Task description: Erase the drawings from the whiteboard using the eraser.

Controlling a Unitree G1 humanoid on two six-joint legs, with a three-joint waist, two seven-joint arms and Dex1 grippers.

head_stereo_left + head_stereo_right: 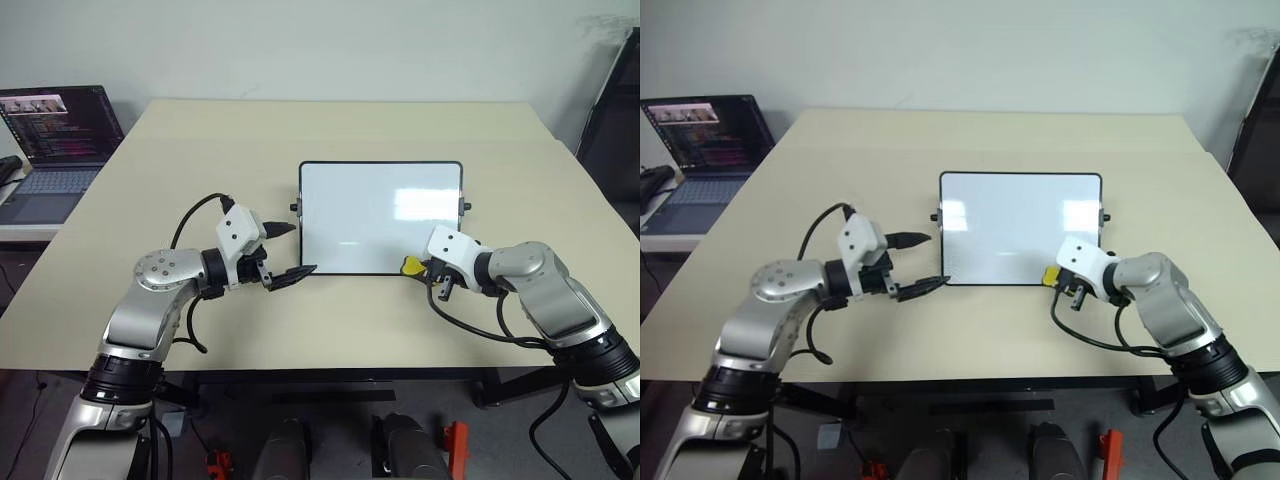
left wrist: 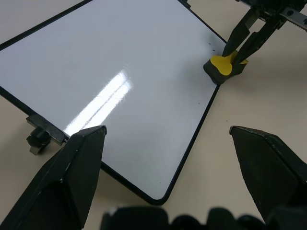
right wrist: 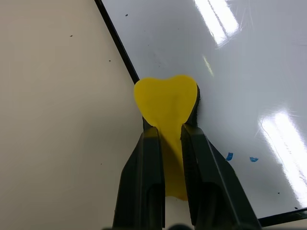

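Observation:
The whiteboard [image 1: 380,215] lies flat in the middle of the tan table. Its surface looks white apart from two tiny blue flecks [image 3: 229,156] of the drawings near the eraser. The eraser [image 1: 411,266], yellow with a black base [image 2: 216,74], sits at the board's near right edge, over the black frame. My right gripper [image 3: 168,132] is shut on it, its fingers [image 2: 249,33] pinching the yellow top from above. My left gripper [image 1: 285,252] stands open and empty by the board's near left corner, pointing across it.
An open laptop [image 1: 60,130] sits on a lower side table to the left. A dark frame [image 1: 615,120] stands beyond the table's right edge. Bare tabletop [image 1: 200,150] surrounds the board on all sides.

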